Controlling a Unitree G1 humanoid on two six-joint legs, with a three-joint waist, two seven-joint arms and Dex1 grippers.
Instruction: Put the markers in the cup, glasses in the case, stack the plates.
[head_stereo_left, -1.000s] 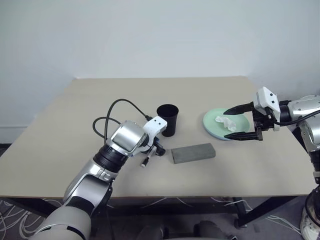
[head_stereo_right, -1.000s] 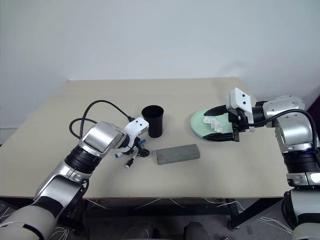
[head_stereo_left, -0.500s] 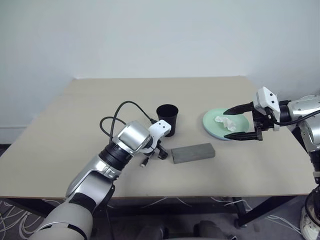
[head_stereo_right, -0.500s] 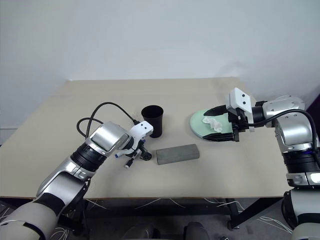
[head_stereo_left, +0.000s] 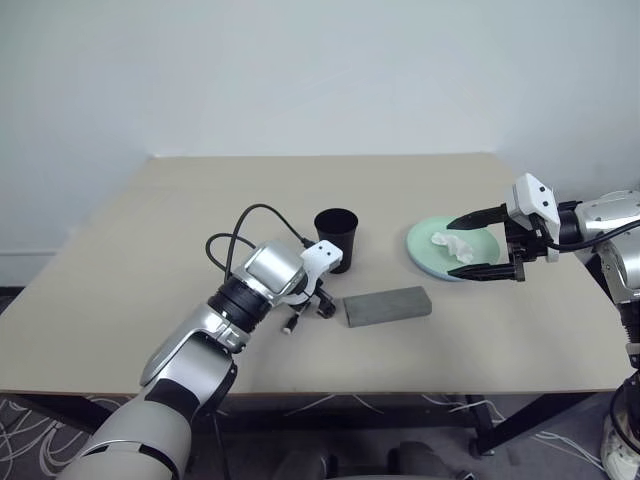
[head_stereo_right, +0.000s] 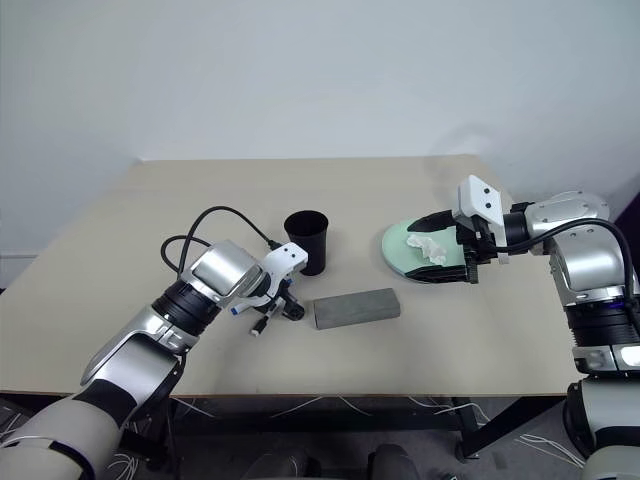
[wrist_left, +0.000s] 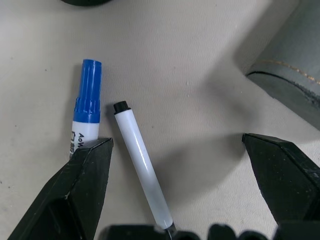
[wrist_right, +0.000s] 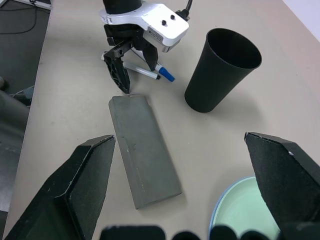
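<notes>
Markers lie on the beige table (head_stereo_left: 150, 230) on the near left of the black cup (head_stereo_left: 336, 239), and the left gripper (wrist_left: 175, 165) is poised directly over them with its two black fingers spread wide. In the left wrist view the black-capped marker (wrist_left: 141, 169) is seen between the fingers, its long axis running roughly along the gripper's line of sight and not across the gap. The blue-capped marker (wrist_left: 86, 113) lies just beside it, nearly parallel, its barrel partly hidden by one finger. A closing of the jaws on the black-capped marker appears to be the step in hand; the near finger is judged likely to brush the blue-capped one.

Just to the right of the markers, and on the near right of the cup, the grey case (head_stereo_left: 387, 305) lies shut and flat, one end close to the left gripper. The cup stands upright and looks empty.

Well to the right of the cup, a pale mint green plate (head_stereo_left: 428, 253) carries a crumpled white tissue (head_stereo_left: 450, 245). The right gripper (head_stereo_left: 478, 243) is held above that plate's right side, fingers wide apart, nothing between them. The left arm is clearly the nearer to the markers. Glasses cannot be made out.
</notes>
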